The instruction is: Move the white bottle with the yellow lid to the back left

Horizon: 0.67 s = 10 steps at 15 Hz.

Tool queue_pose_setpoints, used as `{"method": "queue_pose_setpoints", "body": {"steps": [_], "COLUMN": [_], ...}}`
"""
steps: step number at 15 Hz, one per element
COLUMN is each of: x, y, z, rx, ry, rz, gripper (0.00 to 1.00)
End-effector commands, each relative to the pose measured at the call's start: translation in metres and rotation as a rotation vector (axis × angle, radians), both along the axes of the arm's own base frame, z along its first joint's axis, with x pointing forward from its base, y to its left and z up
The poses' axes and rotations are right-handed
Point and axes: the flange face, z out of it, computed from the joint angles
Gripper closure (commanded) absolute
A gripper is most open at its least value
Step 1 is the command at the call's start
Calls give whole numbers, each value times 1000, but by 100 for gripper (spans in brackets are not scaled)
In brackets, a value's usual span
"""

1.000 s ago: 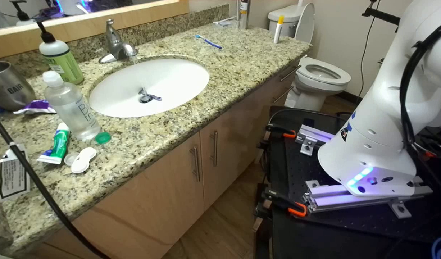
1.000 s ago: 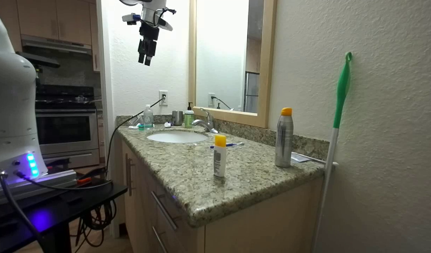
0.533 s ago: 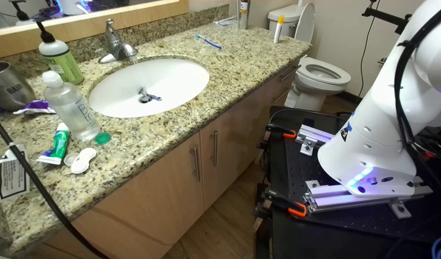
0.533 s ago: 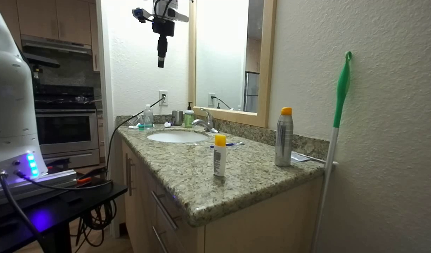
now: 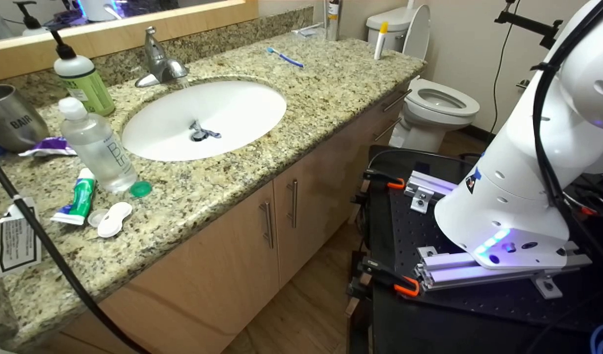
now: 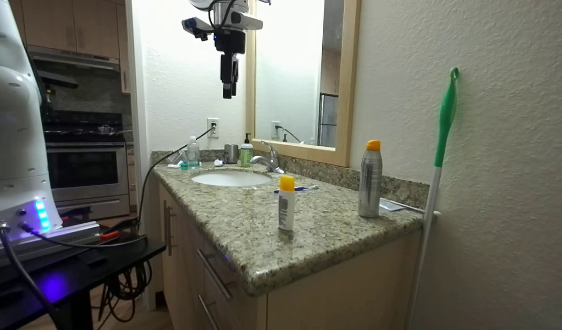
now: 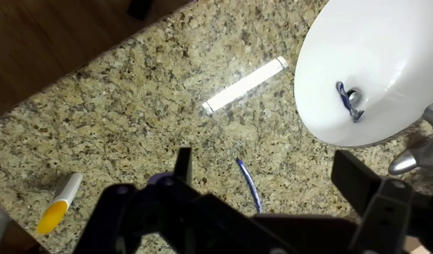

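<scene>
The white bottle with the yellow lid stands upright on the granite counter. It shows in both exterior views, the white bottle (image 5: 379,46) near the counter's far end and the white bottle (image 6: 286,211) near the near corner. In the wrist view the white bottle (image 7: 69,188) is at the lower left, outside the jaws. My gripper (image 6: 230,93) hangs in the air high above the counter, well apart from the bottle. In the wrist view the gripper (image 7: 263,157) has its fingers wide apart with nothing between them.
A silver spray can with orange cap (image 6: 371,183) stands near the wall. A blue toothbrush (image 7: 251,185) lies below the jaws. The sink (image 5: 262,113) and faucet (image 5: 159,64) are mid-counter. A clear bottle (image 5: 97,147), soap bottle (image 5: 87,86) and metal cup (image 5: 14,118) stand at the other end.
In an exterior view my gripper has moved right and slightly down over the counter, and turned about its vertical axis. The arm has swung along with it. The bottle has not moved.
</scene>
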Motion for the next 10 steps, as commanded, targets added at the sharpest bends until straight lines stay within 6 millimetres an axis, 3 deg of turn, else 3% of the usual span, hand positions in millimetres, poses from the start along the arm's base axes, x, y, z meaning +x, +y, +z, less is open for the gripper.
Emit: {"method": "queue_pose_setpoints", "body": {"steps": [1, 3, 5, 9, 10], "x": [0, 1, -13, -59, -76], "y": [2, -26, -77, -149, -157], "z": [-1, -2, -7, -39, -48], "rx": [-46, -182, -274, -336, -307], "ry": [-19, -80, -80, 19, 83], "rz": [5, -56, -161, -361, -382], "gripper": [0, 0, 0, 0, 0]}}
